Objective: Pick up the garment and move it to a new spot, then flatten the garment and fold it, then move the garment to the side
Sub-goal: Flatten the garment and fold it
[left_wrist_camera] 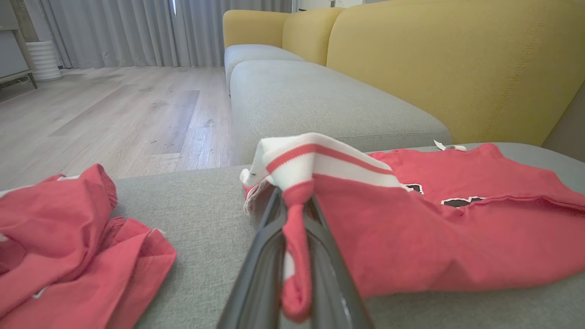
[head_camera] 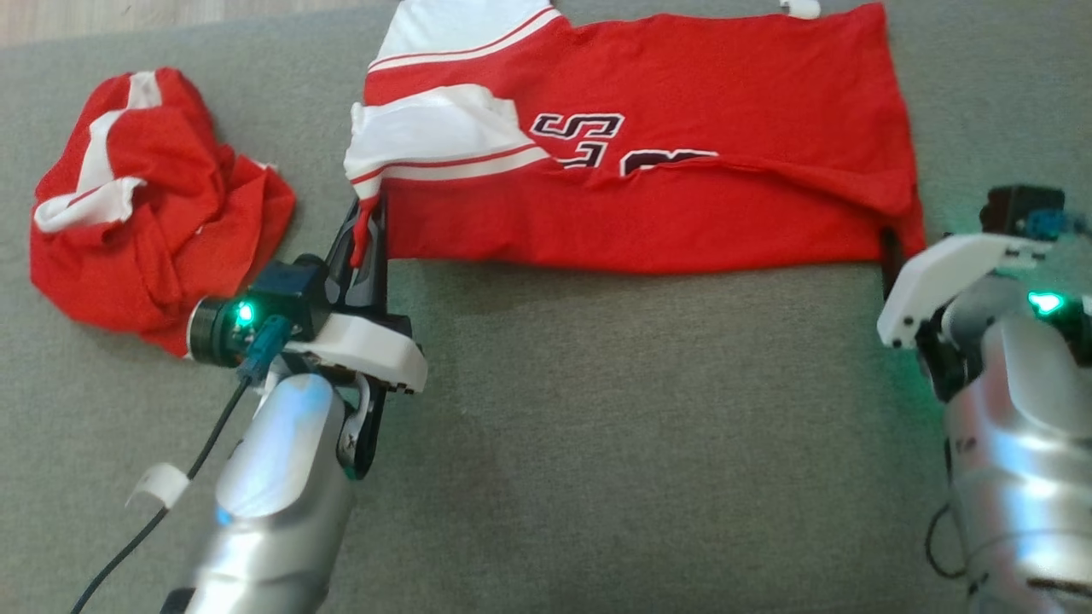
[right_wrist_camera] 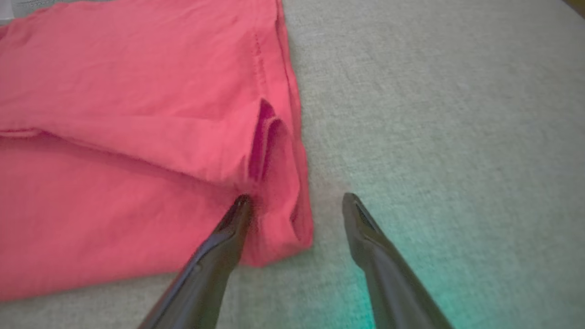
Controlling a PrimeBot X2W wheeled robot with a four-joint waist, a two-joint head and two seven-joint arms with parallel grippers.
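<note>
The garment (head_camera: 682, 213) is a red jersey with white striped sleeves and dark lettering, spread flat across the far half of a grey cushion (head_camera: 597, 426). My left gripper (head_camera: 367, 223) is shut on the garment's near-left corner. In the left wrist view a twist of red cloth (left_wrist_camera: 295, 256) is pinched between the two fingers of that gripper (left_wrist_camera: 295, 201). My right gripper (head_camera: 891, 247) stands open at the near-right corner. In the right wrist view its (right_wrist_camera: 297, 201) left fingertip (right_wrist_camera: 240, 203) rests on the garment (right_wrist_camera: 114, 137) and the other finger lies on bare cushion.
A second red and white garment (head_camera: 153, 213) lies crumpled at the left, close to my left wrist; it appears in the left wrist view (left_wrist_camera: 55, 237) too. Beyond the cushion stand a yellow sofa back (left_wrist_camera: 457, 68) and a wooden floor (left_wrist_camera: 114, 114). A small white tag (head_camera: 800, 8) sits at the far edge.
</note>
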